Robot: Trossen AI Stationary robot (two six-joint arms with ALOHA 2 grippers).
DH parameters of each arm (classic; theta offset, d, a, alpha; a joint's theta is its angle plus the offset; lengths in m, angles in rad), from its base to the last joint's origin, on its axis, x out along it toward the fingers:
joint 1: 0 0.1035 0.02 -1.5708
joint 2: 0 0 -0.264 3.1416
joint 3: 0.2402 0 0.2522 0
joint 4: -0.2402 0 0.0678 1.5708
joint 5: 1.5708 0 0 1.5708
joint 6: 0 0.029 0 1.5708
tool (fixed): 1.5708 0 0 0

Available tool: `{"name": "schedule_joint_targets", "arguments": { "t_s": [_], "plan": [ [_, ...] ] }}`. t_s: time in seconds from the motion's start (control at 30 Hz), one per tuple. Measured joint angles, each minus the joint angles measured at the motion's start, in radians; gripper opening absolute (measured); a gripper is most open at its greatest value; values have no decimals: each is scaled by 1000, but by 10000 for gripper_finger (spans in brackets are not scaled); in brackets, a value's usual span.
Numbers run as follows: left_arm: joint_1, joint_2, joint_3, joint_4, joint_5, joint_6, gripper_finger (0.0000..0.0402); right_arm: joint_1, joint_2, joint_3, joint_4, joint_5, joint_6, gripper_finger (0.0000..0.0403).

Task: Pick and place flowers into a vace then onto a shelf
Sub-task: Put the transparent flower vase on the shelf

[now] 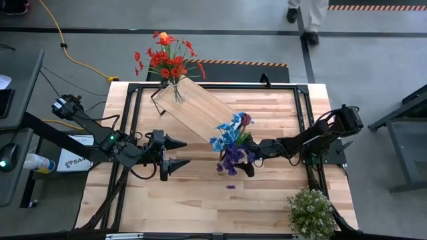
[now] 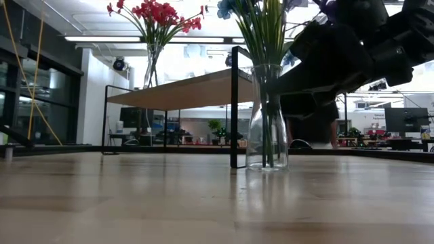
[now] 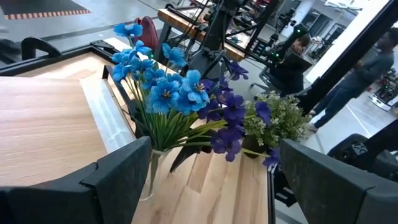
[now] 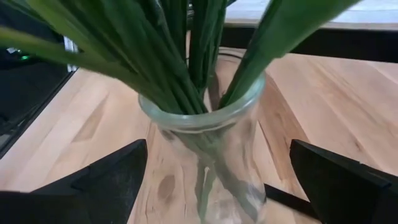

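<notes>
A clear glass vase stands on its base on the table and holds the flowers, with blue, purple and dark red heads on green stems. My right gripper is open, one finger on either side of the vase just below its rim, apart from the glass. It comes in from the table's right side. My left gripper is open and waits left of the vase, pointing at the flowers. The shelf lies slantwise behind, its board raised on black frame ends. A second vase with red and orange flowers stands on its far end.
A bushy pale green-white plant stands at the table's near right corner. A small purple petal lies on the table near the vase. A black frame runs round the tabletop. A person's legs show beyond the far edge.
</notes>
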Motion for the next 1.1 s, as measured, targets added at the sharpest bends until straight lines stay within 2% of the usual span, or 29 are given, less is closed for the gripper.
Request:
{"name": "schedule_joint_targets", "arguments": {
  "t_s": [0.2, 0.43, 0.73, 1.1],
  "plan": [
    [0, 0, 0, 0, 0, 0, 386, 0, 0, 0, 0, 9, 15, 371],
    [0, 0, 0, -8, 0, 0, 386, 0, 0, 0, -1, 8, 30, 335],
    [0, 0, 0, -12, -1, 0, 386, 0, 0, 0, -5, 9, 44, 275],
    [0, 0, 0, -15, -1, 0, 386, 0, -1, 0, -3, 9, 43, 183]
  ]
}}
